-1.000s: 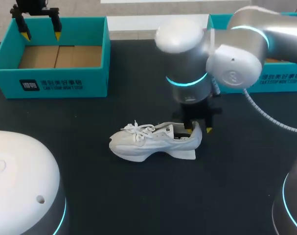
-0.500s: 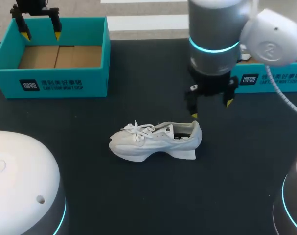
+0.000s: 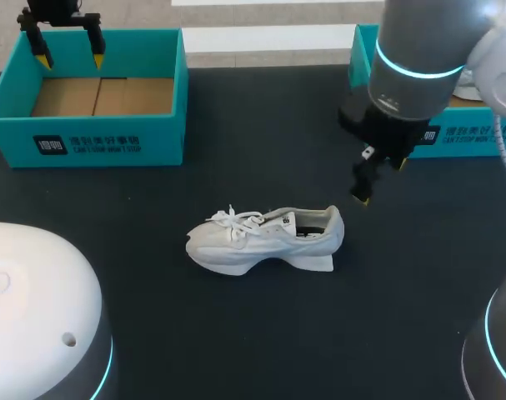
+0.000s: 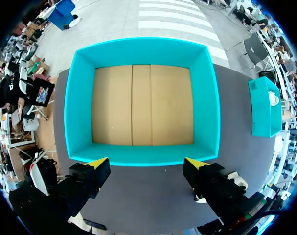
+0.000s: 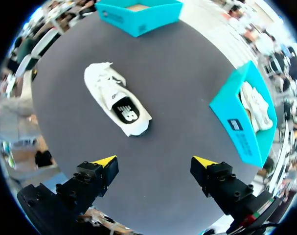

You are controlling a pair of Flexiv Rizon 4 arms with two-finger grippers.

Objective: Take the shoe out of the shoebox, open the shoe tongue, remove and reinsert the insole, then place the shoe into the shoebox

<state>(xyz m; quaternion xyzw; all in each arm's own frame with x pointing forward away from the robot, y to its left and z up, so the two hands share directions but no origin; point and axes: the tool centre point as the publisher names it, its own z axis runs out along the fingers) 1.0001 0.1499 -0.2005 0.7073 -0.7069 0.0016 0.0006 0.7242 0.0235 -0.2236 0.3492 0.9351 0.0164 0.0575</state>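
Shoe, white, standing upright on its sole on the black table, outside both boxes. In the head view it sits close to the table's centre, toe toward 9 o'clock and heel toward 3 o'clock. The laces lie loose over the front half. The right wrist view looks down into the shoe, where a dark insole with pale print fills the opening.

Right gripper: at about 1 o'clock from the heel, raised above the table and apart from the shoe. Its fingers are spread wide with nothing between them. In its own view the right gripper has bare table between the yellow tips, and the shoe lies well ahead of them.

Shoebox: teal, open-topped, at about 10 o'clock from the shoe. Its cardboard floor is bare.

Left gripper: above the shoebox at the box's 12 o'clock edge, fingers wide and holding nothing. In its own view the left gripper looks down into the shoebox, which lies just ahead of the tips.

Second teal box: at about 2 o'clock from the shoe, partly behind the right arm. The right wrist view shows another white shoe inside this box
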